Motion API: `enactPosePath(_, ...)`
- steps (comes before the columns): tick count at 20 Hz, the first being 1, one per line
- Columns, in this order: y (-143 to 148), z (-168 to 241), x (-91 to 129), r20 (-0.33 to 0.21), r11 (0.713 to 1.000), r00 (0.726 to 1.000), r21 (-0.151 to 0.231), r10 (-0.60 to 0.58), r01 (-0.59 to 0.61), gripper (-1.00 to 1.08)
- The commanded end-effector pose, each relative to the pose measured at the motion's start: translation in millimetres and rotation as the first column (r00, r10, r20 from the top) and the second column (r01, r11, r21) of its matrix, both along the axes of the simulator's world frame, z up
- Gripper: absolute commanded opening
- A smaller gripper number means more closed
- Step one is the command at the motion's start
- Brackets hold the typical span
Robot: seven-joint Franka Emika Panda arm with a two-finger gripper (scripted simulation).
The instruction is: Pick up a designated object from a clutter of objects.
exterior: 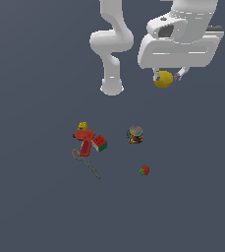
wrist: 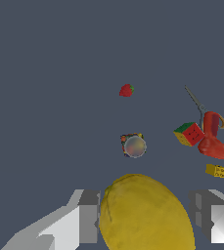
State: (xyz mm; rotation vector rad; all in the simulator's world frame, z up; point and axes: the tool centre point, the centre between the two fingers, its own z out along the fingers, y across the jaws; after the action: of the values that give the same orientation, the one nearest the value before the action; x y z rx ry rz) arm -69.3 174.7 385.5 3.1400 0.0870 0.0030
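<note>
Printed can (exterior: 135, 134) stands upright on the grey floor (exterior: 35, 206); contents cannot be told, the wrist view shows only a pale, shiny top. Lemon (exterior: 163, 79) sits between the fingers of the gripper (exterior: 169, 77), clamped from both sides and raised clear of the floor. Remaining clutter lies well apart from it: red drill (exterior: 84, 143) touching the coloured cube (exterior: 100, 143), scissors (exterior: 86, 163), tiny yellow block (exterior: 82, 126), strawberry (exterior: 144, 170) off alone.
</note>
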Motion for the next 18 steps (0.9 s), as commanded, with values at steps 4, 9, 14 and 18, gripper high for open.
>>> enactPosePath(4, 6.6, 12.3, 2.3, -0.002, 1.000, 1.000, 0.000, -0.001, 0.001, -1.00)
enactPosePath(9, 6.7, 12.2, 2.7, -0.002, 1.000, 1.000, 0.000, 0.000, 0.000, -1.00)
enactPosePath(14, 6.0, 17.4, 7.3, -0.002, 1.000, 1.000, 0.000, 0.000, 0.000, -1.00)
enactPosePath(18, 4.7, 25.2, 14.1, -0.002, 1.000, 1.000, 0.000, 0.000, 0.000, -1.00)
